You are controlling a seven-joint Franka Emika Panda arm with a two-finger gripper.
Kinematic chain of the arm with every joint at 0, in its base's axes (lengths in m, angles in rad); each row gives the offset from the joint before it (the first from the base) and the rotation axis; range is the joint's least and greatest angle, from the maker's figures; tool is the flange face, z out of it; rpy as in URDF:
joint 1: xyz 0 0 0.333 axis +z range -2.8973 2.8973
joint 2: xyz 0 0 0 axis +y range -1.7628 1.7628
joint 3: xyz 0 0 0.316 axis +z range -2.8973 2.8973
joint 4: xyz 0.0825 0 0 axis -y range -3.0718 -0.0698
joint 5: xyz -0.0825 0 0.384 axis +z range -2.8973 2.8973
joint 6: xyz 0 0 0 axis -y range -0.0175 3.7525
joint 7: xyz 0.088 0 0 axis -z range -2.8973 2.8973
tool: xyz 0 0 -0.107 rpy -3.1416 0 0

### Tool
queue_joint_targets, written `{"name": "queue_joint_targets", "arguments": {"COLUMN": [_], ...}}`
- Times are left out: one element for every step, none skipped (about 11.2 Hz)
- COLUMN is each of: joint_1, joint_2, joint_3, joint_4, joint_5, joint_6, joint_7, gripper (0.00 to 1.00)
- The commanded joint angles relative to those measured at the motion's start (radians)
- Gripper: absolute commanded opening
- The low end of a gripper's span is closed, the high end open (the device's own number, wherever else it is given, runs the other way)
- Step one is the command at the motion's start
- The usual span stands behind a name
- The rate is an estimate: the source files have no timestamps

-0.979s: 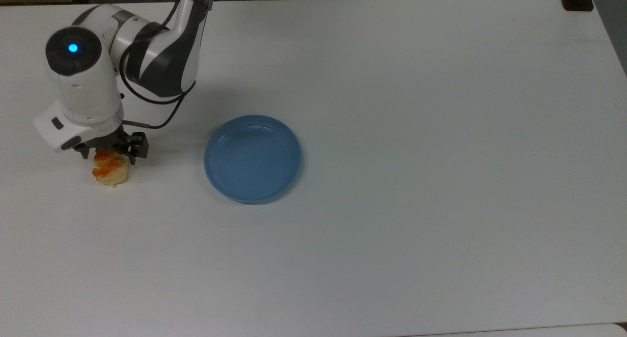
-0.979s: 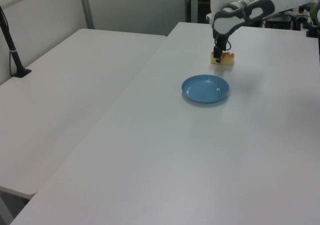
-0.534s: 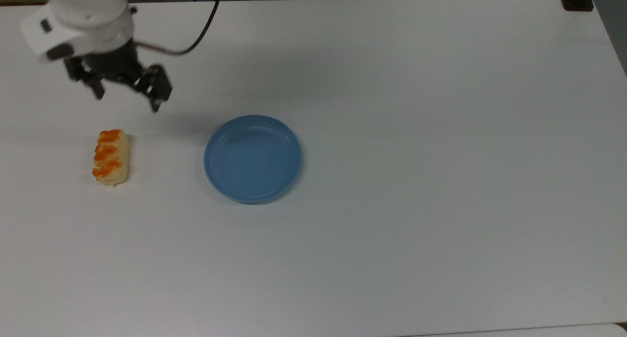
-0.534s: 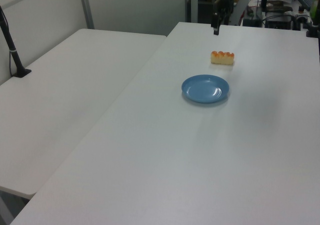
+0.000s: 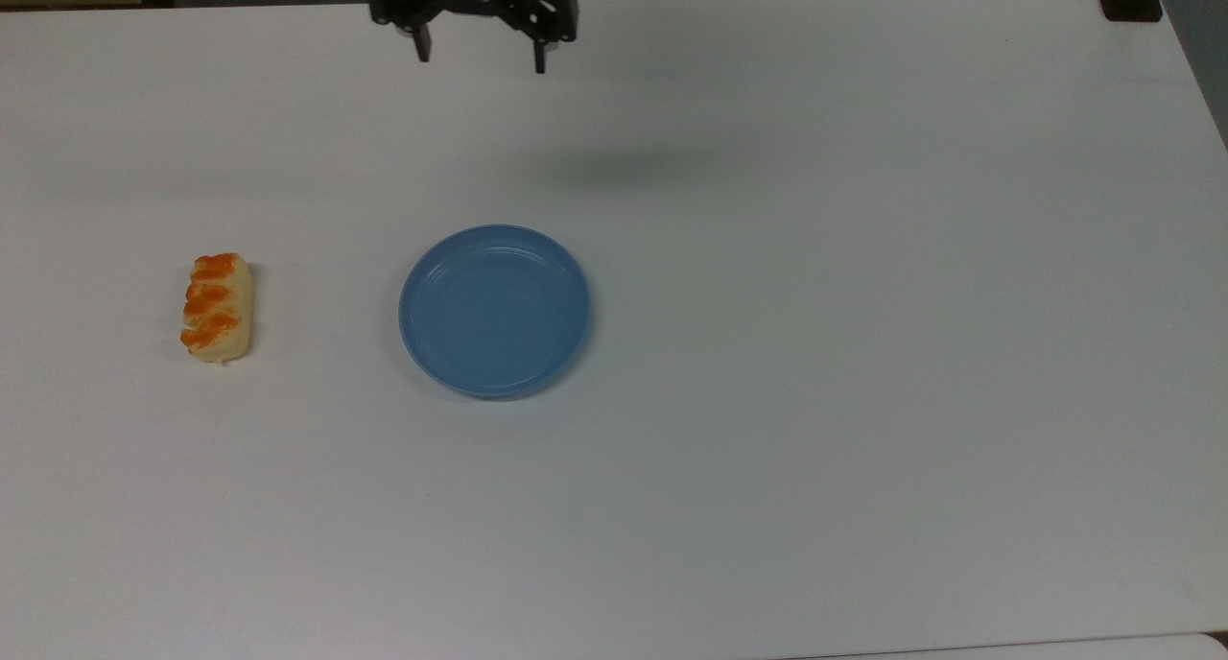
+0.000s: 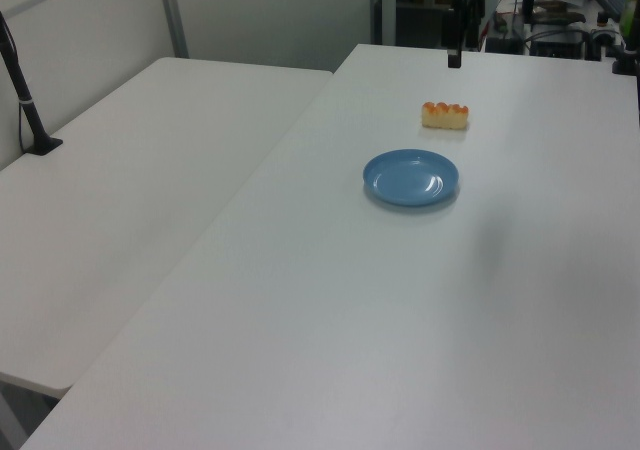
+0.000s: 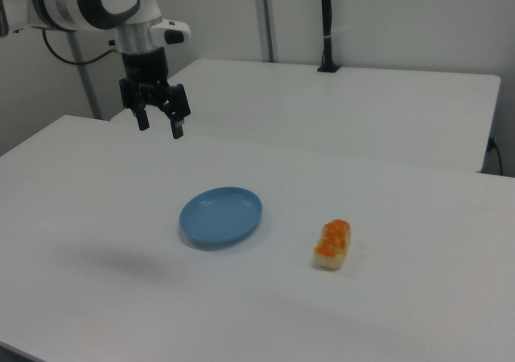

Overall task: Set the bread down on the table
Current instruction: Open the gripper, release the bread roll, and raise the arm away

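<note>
One loaf is all I have to track, and the bread (image 5: 218,307) lies flat on the table (image 5: 863,353) toward the top view's left, glazed side up. Its long axis runs up and down in the top view, tipped slightly, so the upper end leans toward the top view's right and the lower end toward the top view's left. I count three orange bumps in a row along that axis. Nothing touches it; bare white surface surrounds it on every side.

Moving toward the top view's right, I come to the blue plate (image 5: 494,310), well apart from the bread and sitting with nothing in it. In the right view the order flips: the blue plate (image 7: 221,215) sits on the right view's left and the bread (image 7: 332,244) near it on the right view's right, its long axis running away from the camera. In the left view the bread (image 6: 445,116) lies crosswise beyond the plate (image 6: 411,178).

Above and past the plate, at the top view's upper edge, I see the gripper (image 5: 479,54) hanging high over the table, fingers spread wide apart and pointing down, holding nothing. The right view puts the gripper (image 7: 158,123) well above the surface, far from the bread.
</note>
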Motion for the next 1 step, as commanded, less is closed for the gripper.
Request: {"name": "queue_joint_targets", "arguments": {"joint_1": [-0.003], "joint_2": [-0.039], "joint_3": [0.002], "joint_4": [-0.065], "joint_5": [-0.028], "joint_6": [0.005], "joint_7": [0.014], "gripper": [1.00]}}
